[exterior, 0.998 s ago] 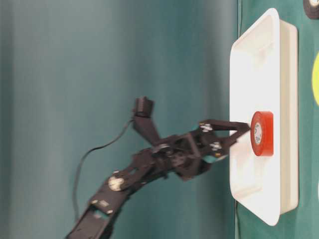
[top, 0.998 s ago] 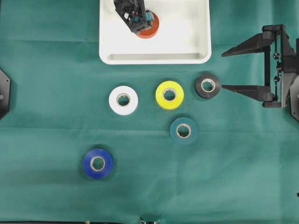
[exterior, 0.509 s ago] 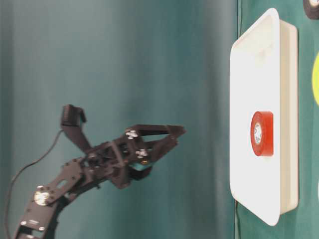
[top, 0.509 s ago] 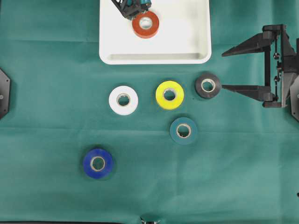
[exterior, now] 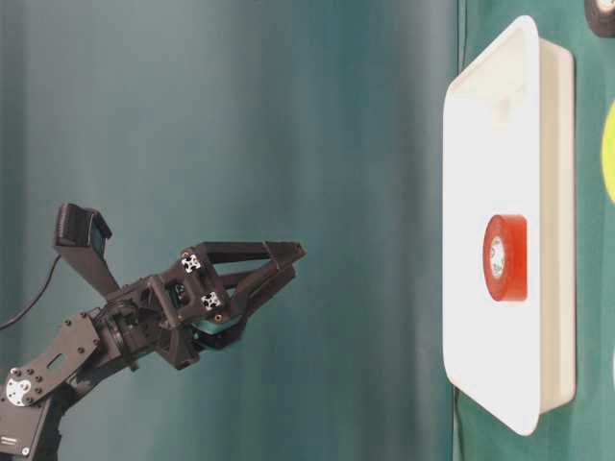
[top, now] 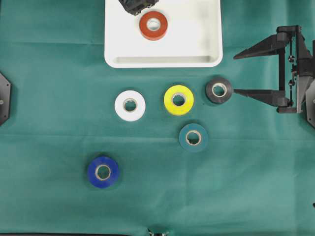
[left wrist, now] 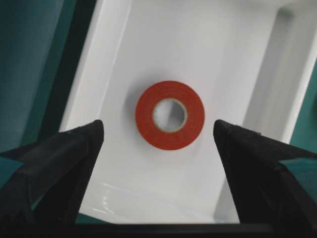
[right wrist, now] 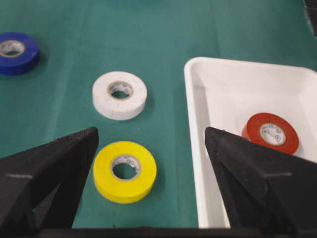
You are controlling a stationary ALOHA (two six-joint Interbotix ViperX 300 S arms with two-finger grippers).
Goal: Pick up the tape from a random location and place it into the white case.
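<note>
Red tape (top: 153, 25) lies flat in white case (top: 211, 44), upper centre. Left hand (exterior: 274, 264) spread, empty, clear above. Right hand (top: 246, 73) spread, idle beside black roll (top: 219, 90).

A green cloth (top: 59, 98) is covering the whole table, creased faintly. In the table-level view, a plain teal backdrop (exterior: 288, 115) is hanging behind, evenly lit.

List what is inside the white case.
One red tape roll lies flat on the floor of the white case. In the overhead view the left gripper covers a small patch at the top edge; the wrist view shows nothing else inside.
</note>
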